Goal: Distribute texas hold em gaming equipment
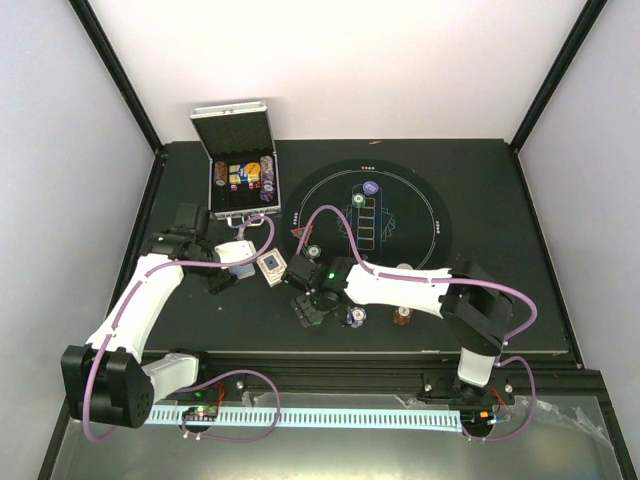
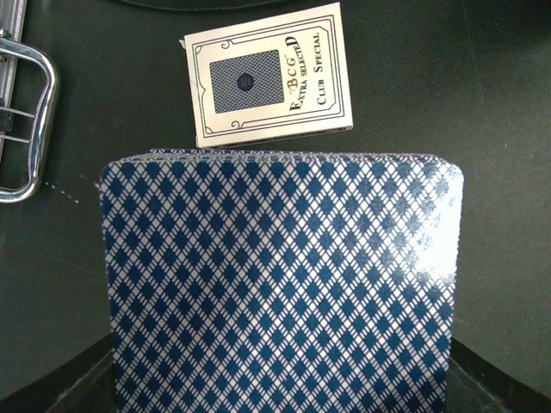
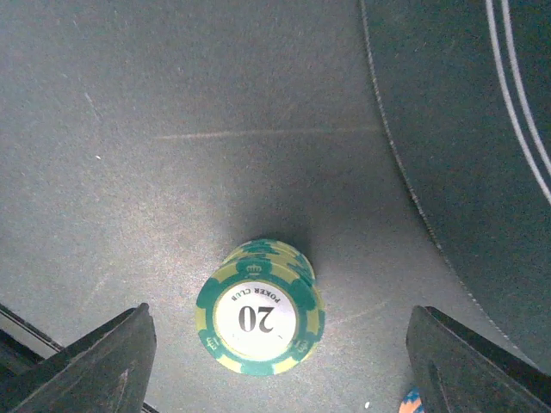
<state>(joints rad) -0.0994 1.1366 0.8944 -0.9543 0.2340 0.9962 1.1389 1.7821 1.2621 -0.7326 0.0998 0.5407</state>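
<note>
My left gripper (image 1: 236, 266) is shut on a deck of playing cards (image 2: 280, 284) with blue diamond backs; the deck fills the lower left wrist view and hides the fingers. A white card box (image 2: 269, 76) lies flat just beyond the deck and also shows in the top view (image 1: 270, 265). My right gripper (image 3: 277, 314) is open, its fingers (image 3: 95, 361) either side of a short stack of green "20" chips (image 3: 260, 317) standing on the table, without touching it. A blue-white chip (image 1: 355, 317) and a brown-red chip (image 1: 402, 313) lie to its right.
The open silver case (image 1: 240, 175) stands at the back left; its handle (image 2: 26, 120) is near the deck. The round black mat (image 1: 400, 235) holds a green-white chip (image 1: 313, 252), a red triangle token (image 1: 298, 233) and a blue button (image 1: 370, 187). The mat's edge (image 3: 465, 129) runs right of the green stack.
</note>
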